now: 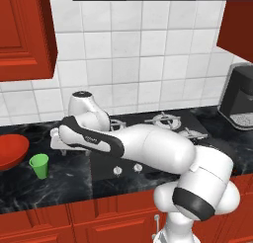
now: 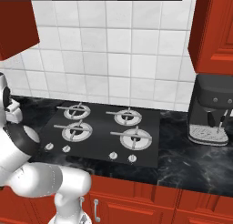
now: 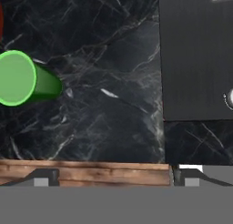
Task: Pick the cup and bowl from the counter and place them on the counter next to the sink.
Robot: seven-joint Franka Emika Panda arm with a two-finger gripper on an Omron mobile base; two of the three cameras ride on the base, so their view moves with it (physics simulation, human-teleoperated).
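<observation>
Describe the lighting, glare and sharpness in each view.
Left base view: even, soft light; the bowl and white arm carry glossy highlights, and the cup is crisp. Right base view: flat light, pale sheen on the counter, little shadow. Hand view: sharp marble veining, and the cup looks stretched by the close lens.

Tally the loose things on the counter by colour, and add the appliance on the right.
Green: 1, the cup
Red: 1, the bowl, cut off by the left edge
Dark grey: 1, the coffee machine
Total: 3
</observation>
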